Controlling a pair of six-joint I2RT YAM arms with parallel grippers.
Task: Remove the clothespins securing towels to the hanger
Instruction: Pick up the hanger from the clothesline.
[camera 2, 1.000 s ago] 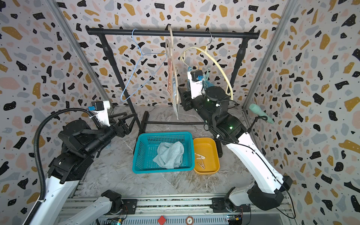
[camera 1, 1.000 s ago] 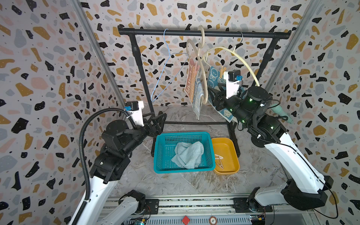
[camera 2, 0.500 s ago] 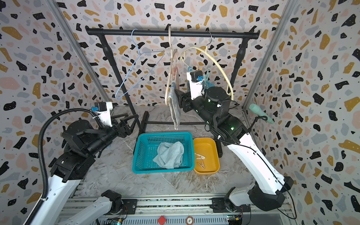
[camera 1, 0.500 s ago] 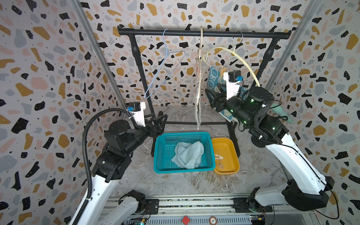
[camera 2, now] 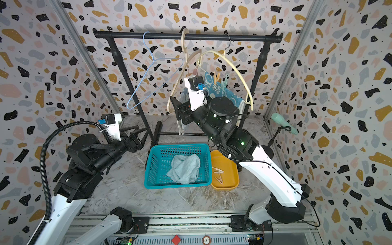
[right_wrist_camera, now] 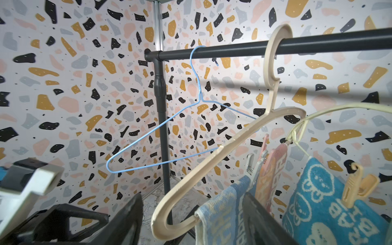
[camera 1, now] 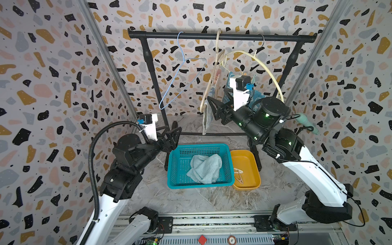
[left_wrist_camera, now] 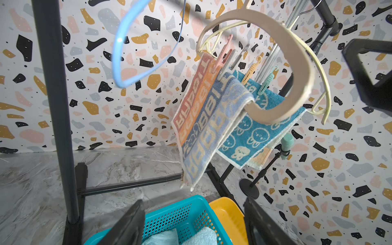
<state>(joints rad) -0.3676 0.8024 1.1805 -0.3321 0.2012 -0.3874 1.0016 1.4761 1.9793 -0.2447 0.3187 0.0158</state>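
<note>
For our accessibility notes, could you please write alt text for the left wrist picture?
Two pegged towels hang near a teal basket and yellow tray: a striped towel with a pink peg and white peg, a teal rabbit towel with a yellow peg and green peg.

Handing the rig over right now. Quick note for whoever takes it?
Left gripper: open, empty, by the rack's left post.
Right gripper: open, empty, at the beige hanger's lower end.
Done: blue towel in basket, two pins in yellow bin; blue hanger bare.
To do: striped towel on beige hanger, pink pin, white pin; rabbit towel on cream hanger, yellow pin, mint pin.
</note>
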